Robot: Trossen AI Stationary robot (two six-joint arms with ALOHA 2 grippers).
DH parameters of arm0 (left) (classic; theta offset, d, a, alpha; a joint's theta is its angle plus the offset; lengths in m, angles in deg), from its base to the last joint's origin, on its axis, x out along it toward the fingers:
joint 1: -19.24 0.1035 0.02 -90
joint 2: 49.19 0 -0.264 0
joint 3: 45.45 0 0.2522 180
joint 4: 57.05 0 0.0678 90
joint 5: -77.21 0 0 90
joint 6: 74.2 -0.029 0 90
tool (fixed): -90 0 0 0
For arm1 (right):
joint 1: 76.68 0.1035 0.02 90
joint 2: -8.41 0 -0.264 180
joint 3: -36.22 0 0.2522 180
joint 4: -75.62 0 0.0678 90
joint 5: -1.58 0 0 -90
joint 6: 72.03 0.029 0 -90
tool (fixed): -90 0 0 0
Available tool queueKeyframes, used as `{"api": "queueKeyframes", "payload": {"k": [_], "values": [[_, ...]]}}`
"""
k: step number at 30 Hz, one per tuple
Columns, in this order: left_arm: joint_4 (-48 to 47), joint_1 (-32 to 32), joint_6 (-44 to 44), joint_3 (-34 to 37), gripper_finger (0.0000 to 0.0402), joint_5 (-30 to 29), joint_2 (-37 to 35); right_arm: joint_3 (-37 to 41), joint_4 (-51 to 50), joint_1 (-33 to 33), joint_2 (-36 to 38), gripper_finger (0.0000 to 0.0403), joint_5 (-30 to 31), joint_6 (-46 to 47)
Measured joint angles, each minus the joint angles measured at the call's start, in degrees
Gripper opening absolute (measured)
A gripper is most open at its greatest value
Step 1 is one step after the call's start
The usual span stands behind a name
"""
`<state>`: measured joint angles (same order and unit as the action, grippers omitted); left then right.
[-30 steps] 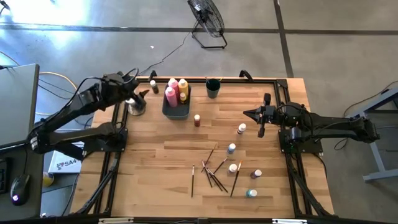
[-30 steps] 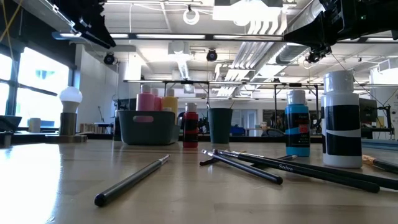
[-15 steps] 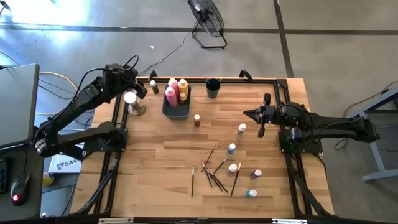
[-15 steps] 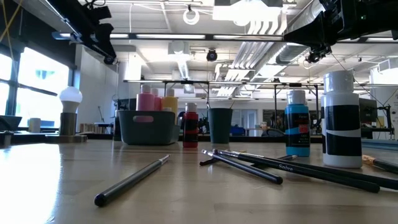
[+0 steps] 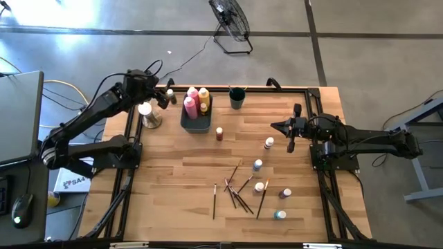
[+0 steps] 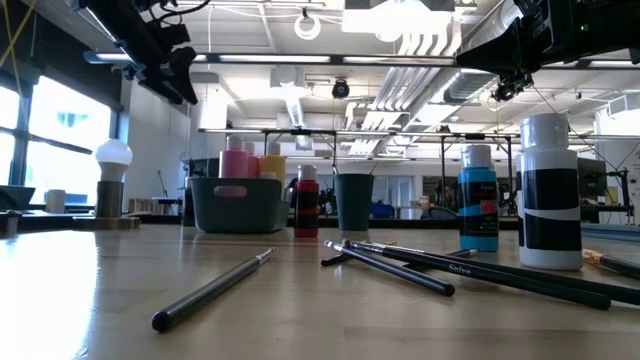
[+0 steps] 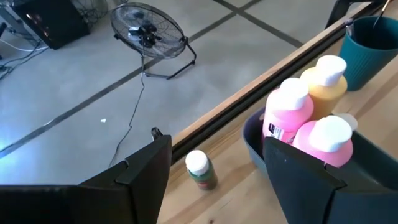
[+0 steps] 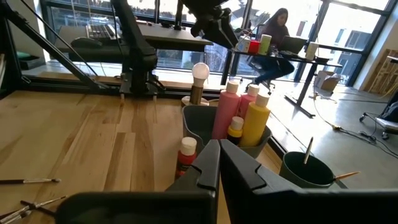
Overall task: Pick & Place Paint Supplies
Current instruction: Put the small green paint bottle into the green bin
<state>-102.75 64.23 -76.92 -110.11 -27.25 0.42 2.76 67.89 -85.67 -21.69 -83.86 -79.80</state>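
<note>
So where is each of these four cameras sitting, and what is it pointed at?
High view: overhead, straight down on the table; both arms show.
Low view: at tabletop height, level across paintbrushes toward the room; arms overhead.
Left wrist view: on the left arm, past the open left gripper at a small bottle.
Right wrist view: on the right arm, past the shut right gripper.
All four share the grey bin of squeeze bottles.

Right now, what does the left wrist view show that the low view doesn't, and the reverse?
Only the left wrist view shows the floor fan and a small green bottle by the table's far edge, between the open left hand's fingers. Only the low view shows the brushes, the blue bottle and the white knob. Both show the grey bin of pink bottles and the teal cup.
</note>
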Motion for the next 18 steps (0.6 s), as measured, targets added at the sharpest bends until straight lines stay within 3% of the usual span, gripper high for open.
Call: {"api": "queueKeyframes", "payload": {"k": [12, 18], "values": [[0.52, 0.0, 3.15, -0.02, 0.0248, -1.05, 1.29, 0.0, -0.01, 0.0, -0.02, 0.0004, -0.02, 0.02], [0.52, 0.0, 5.55, -0.02, 0.0248, -8.8, 1.29, 0.0, -0.01, -0.01, -0.02, 0.0004, 0.0, 0.47]]}}
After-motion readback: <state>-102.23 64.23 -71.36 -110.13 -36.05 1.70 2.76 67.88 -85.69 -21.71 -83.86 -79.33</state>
